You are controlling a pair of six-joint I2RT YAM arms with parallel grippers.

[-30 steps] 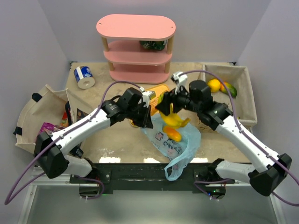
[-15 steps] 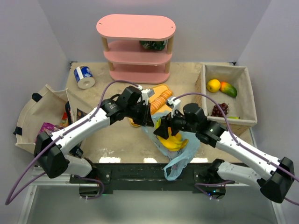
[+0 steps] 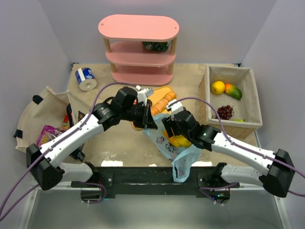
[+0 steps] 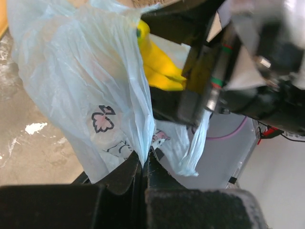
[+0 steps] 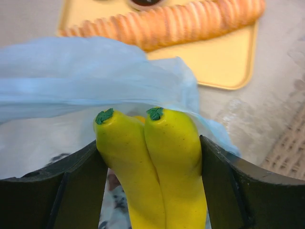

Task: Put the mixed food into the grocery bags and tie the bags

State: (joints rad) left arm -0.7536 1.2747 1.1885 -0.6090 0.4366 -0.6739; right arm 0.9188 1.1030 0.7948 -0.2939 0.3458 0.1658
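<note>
The left fingers (image 4: 131, 179) are pressed together, pinching a fold of the thin light-blue bag (image 4: 71, 81) at its rim. The film rises from the pinch in a taut crease, and small cartoon prints show on it. That pinch holds one side of the bag up off the worktop (image 3: 124, 143), near its middle and close to the near edge.

The right fingers (image 5: 228, 191) stand wide apart, clamped on the bananas (image 5: 152, 157), one finger against each outer flank of the two yellow fruits. Their green tips point away from the wrist. The bananas are at the bag's mouth. In the right wrist view, blue film lies just beyond and beneath their tips. In the left wrist view, the yellow shows just past the rim, partly behind the film. Whether they rest on anything inside the bag cannot be told.

The bag's lower end trails over the near edge of the worktop, across the black rail (image 3: 143, 174).

Just beyond the bag lies a yellow tray (image 5: 224, 62) carrying a sliced loaf (image 5: 190, 16). A basket (image 3: 251, 95) on the right holds fruit, well apart from both sets of fingers. A can (image 3: 86, 78) lies at the far left, near a pink shelf (image 3: 138, 47) at the back.
</note>
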